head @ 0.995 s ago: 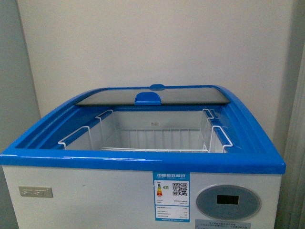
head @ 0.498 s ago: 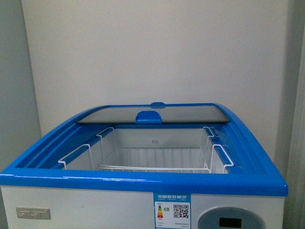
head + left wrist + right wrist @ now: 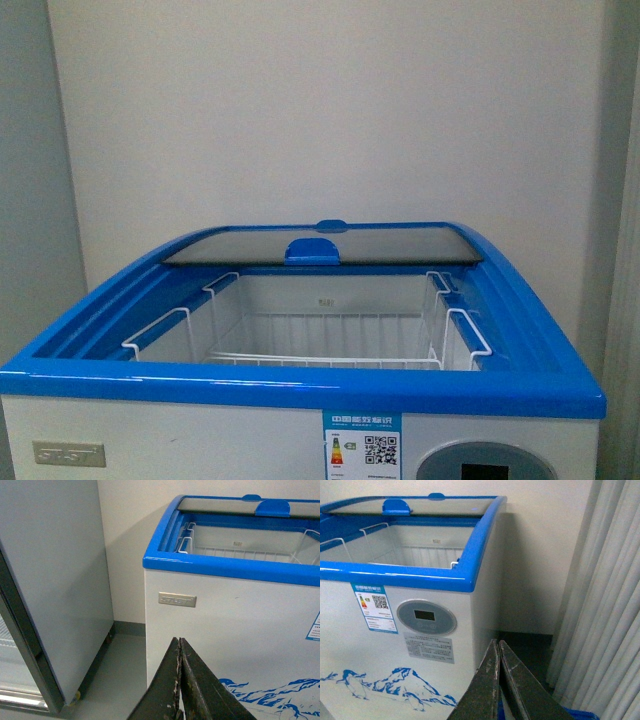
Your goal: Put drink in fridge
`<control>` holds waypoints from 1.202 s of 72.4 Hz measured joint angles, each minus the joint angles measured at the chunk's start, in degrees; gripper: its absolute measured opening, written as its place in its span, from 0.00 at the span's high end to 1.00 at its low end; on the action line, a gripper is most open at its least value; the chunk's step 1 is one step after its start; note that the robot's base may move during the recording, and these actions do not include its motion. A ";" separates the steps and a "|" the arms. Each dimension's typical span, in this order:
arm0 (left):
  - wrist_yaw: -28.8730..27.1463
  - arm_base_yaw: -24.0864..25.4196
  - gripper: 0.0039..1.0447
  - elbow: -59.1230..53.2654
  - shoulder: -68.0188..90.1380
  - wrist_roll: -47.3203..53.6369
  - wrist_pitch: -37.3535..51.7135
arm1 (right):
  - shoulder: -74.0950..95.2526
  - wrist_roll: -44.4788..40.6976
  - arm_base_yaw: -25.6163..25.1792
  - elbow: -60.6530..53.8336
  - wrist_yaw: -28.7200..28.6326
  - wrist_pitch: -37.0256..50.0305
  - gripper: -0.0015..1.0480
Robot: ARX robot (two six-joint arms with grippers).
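The fridge [image 3: 300,385] is a white chest cooler with a blue top rim, straight ahead in the front view. Its glass lid [image 3: 320,243] is slid to the back, so the top is open. White wire baskets [image 3: 300,345] sit inside and look empty. The fridge also shows in the left wrist view [image 3: 235,620] and in the right wrist view [image 3: 405,620]. My left gripper [image 3: 180,642] is shut and empty in front of the fridge's white wall. My right gripper [image 3: 498,644] is shut, by the fridge's right corner. The drink is out of view.
A tall grey upright cabinet [image 3: 55,580] stands left of the fridge, with floor [image 3: 115,675] between them. Pale curtains [image 3: 600,605] hang to the right. A plain wall [image 3: 330,110] is behind the fridge. Something blue [image 3: 575,714] shows beside my right gripper.
The fridge has dropped lower in the front view, so the camera has risen or tilted up slightly. The grey display panel is now mostly cut off at the bottom edge.
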 joint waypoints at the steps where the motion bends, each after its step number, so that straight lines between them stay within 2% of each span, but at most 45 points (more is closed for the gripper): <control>1: 0.00 0.00 0.98 -0.02 0.00 0.00 0.00 | -0.11 0.00 0.00 -0.09 0.00 0.00 0.97; 42: 0.00 0.00 0.98 -0.02 0.00 0.00 0.00 | -3.41 -0.04 -0.02 -3.13 -0.02 0.61 0.97; 44: 0.00 0.00 0.97 0.00 0.00 -0.04 0.00 | -3.43 -0.11 -0.02 -3.13 -0.02 0.61 0.95; 57: 0.00 0.00 0.65 0.00 0.00 -0.02 0.00 | -3.43 -0.09 -0.02 -3.13 -0.02 0.61 0.65; 63: 0.00 0.00 0.45 0.00 0.00 0.00 0.00 | -3.43 -0.09 -0.02 -3.13 -0.02 0.61 0.44; 77: 0.00 0.00 0.11 0.00 0.00 0.00 0.00 | -3.43 -0.09 -0.02 -3.13 -0.02 0.61 0.13; 81: 0.00 0.00 0.06 -0.02 0.00 0.09 0.00 | -3.43 -0.07 -0.02 -3.13 -0.02 0.61 0.06; 87: 0.00 0.00 0.08 0.00 0.00 0.07 0.00 | -3.43 -0.09 -0.02 -3.13 -0.02 0.61 0.08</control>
